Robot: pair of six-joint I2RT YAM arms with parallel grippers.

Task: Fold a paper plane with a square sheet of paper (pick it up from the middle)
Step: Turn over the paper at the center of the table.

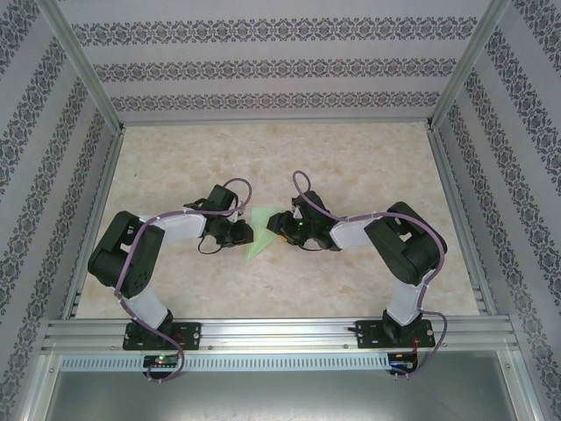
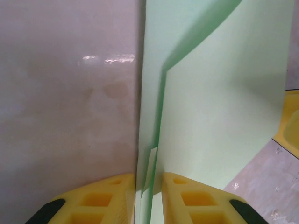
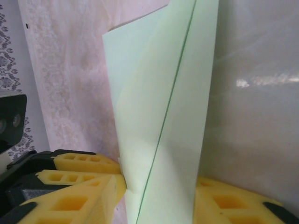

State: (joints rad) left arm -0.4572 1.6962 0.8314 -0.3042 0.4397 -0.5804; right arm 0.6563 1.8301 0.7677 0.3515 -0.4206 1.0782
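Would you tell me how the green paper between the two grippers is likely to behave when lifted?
Probably floppy: the green paper bows into a curved flap in the left wrist view. Likely light, being one thin sheet. The centre crease in the right wrist view should stiffen it lengthwise, though layers pinched in the left gripper might slide or crumple.

Left tool (image 2: pixel 148 176) narrow, right tool (image 3: pixel 159 179) wider.

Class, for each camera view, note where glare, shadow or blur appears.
Left wrist: white glare streak on the glossy beige tabletop, darker shadow band across the pale green folded paper sheet; right wrist: glare patch on tabletop right of the paper; top external: even, soft light.
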